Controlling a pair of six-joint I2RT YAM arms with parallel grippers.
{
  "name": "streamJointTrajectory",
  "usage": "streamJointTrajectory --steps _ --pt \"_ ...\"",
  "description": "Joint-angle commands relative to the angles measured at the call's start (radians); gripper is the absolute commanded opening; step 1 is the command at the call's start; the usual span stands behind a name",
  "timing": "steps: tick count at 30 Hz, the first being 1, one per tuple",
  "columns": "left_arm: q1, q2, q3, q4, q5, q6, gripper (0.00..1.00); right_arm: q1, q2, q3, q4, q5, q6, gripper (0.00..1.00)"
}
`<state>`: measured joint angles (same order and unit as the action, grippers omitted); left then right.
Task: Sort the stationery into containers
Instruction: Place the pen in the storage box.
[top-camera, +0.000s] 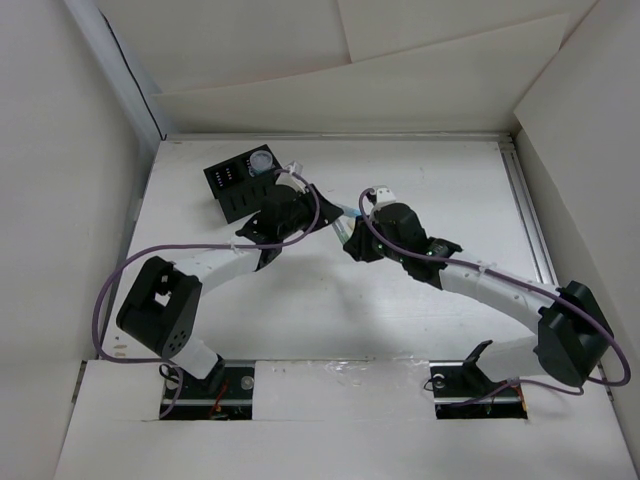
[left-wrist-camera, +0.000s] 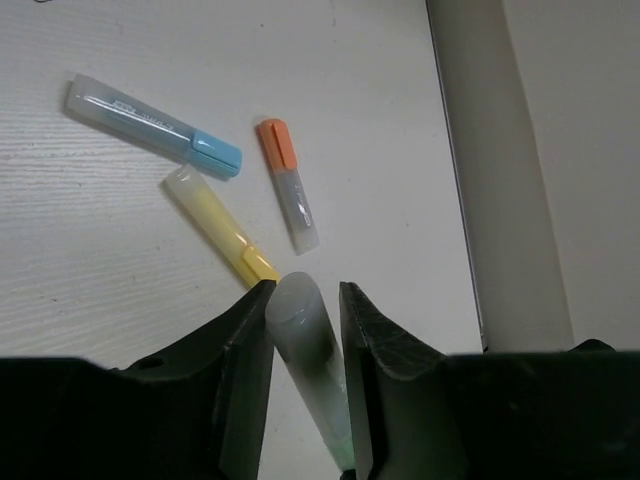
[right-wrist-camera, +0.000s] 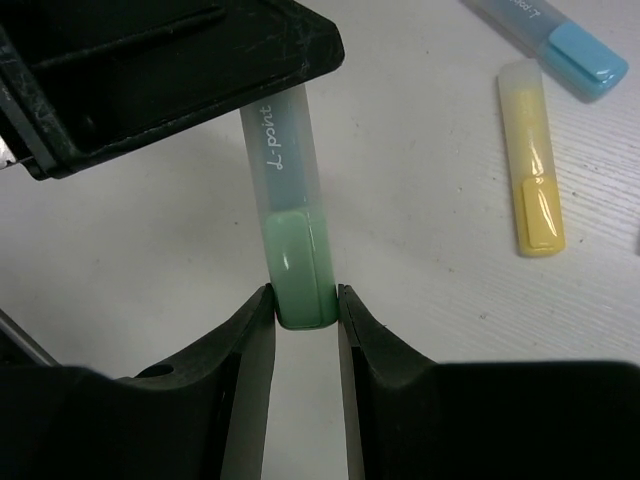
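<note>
A green marker (right-wrist-camera: 295, 240) with a pale barrel is held above the table between both grippers. My right gripper (right-wrist-camera: 303, 295) pinches its green cap end. My left gripper (left-wrist-camera: 305, 290) is closing on the barrel (left-wrist-camera: 305, 340) and shows as the black body (right-wrist-camera: 150, 70) in the right wrist view. On the table below lie a light blue marker (left-wrist-camera: 150, 125), a yellow marker (left-wrist-camera: 220, 225) and an orange marker (left-wrist-camera: 288, 185). In the top view the grippers (top-camera: 320, 208) (top-camera: 352, 232) meet right of the black organizer (top-camera: 232, 188). A white round cylinder (top-camera: 262, 160) sits in its back compartment.
White walls enclose the table on the left, back and right. A raised rail (left-wrist-camera: 490, 200) runs along the table's right edge. Purple cables (top-camera: 105, 300) loop from both arms.
</note>
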<state>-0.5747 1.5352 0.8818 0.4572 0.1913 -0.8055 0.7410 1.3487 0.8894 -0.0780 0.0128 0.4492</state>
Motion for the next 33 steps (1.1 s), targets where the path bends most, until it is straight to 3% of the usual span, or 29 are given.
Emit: streamJointTrajectory --steps 1,6,9,12,15,21,27,33 --pt "-0.001 -0.015 0.039 0.047 0.004 0.006 0.27 0.008 -0.020 0.045 0.078 -0.034 0.005 0.15" --pt "-0.001 -0.015 0.039 0.029 -0.009 0.015 0.06 0.008 -0.011 0.045 0.098 -0.062 0.014 0.16" --pt "-0.001 -0.035 0.039 0.006 -0.035 0.026 0.01 0.008 -0.011 0.045 0.098 -0.071 0.014 0.25" --pt "-0.001 -0.059 0.048 -0.032 -0.081 0.048 0.00 0.008 -0.020 0.054 0.098 -0.071 0.014 0.52" --pt "-0.001 -0.086 0.077 -0.092 -0.154 0.066 0.00 0.008 -0.068 0.054 0.098 -0.071 0.005 0.67" --pt "0.032 -0.127 0.140 -0.169 -0.271 0.101 0.00 -0.012 -0.198 0.034 0.069 -0.056 -0.004 0.71" --pt "0.160 -0.136 0.253 -0.265 -0.479 0.140 0.02 -0.012 -0.247 -0.036 0.069 0.012 -0.004 0.72" --pt "0.282 -0.035 0.402 -0.367 -0.657 0.195 0.04 -0.012 -0.238 -0.075 0.081 0.044 -0.015 0.72"
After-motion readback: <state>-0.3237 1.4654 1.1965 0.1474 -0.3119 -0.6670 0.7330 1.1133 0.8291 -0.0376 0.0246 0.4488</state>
